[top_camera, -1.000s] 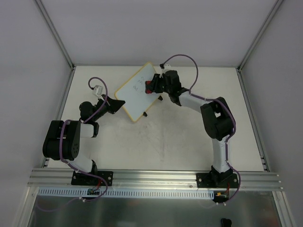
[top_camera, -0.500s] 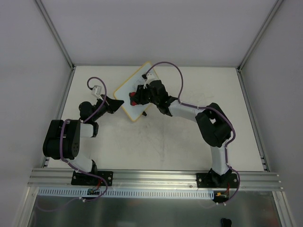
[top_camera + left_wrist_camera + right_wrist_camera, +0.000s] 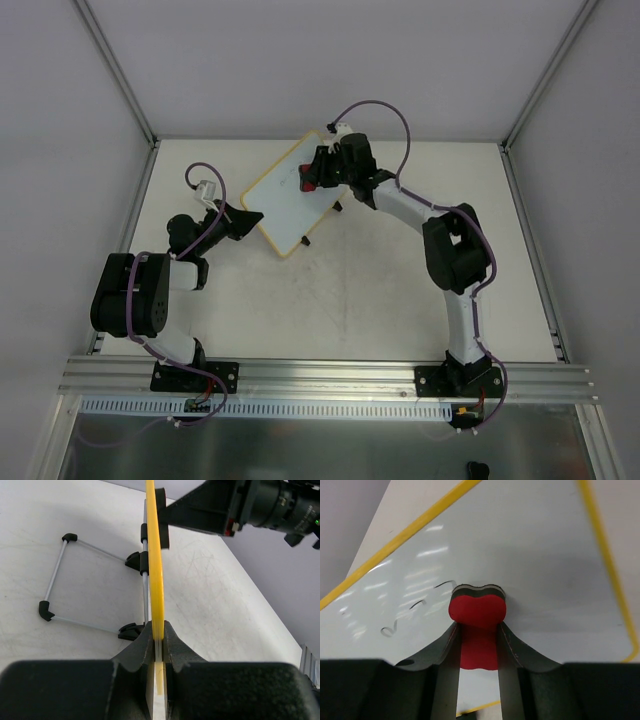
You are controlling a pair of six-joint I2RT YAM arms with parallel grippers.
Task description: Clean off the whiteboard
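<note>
The whiteboard (image 3: 285, 203), white with a yellow frame, stands tilted at the back of the table. My left gripper (image 3: 252, 216) is shut on its near-left edge; the left wrist view shows the yellow edge (image 3: 154, 555) pinched between the fingers (image 3: 140, 642). My right gripper (image 3: 313, 181) is shut on a red eraser (image 3: 309, 184), near the board's middle. In the right wrist view the eraser (image 3: 477, 611) presses against the white surface (image 3: 535, 555), with dark handwritten strokes (image 3: 415, 607) just to its left.
The board's wire stand (image 3: 60, 575), with its black feet, rests on the table behind the board. My right arm (image 3: 240, 505) reaches across on the board's other side. Metal posts and grey walls enclose the table (image 3: 400, 290).
My right gripper swept the eraser down and left across the board, then back up to just beyond the middle. The left gripper and the board have stayed put.
</note>
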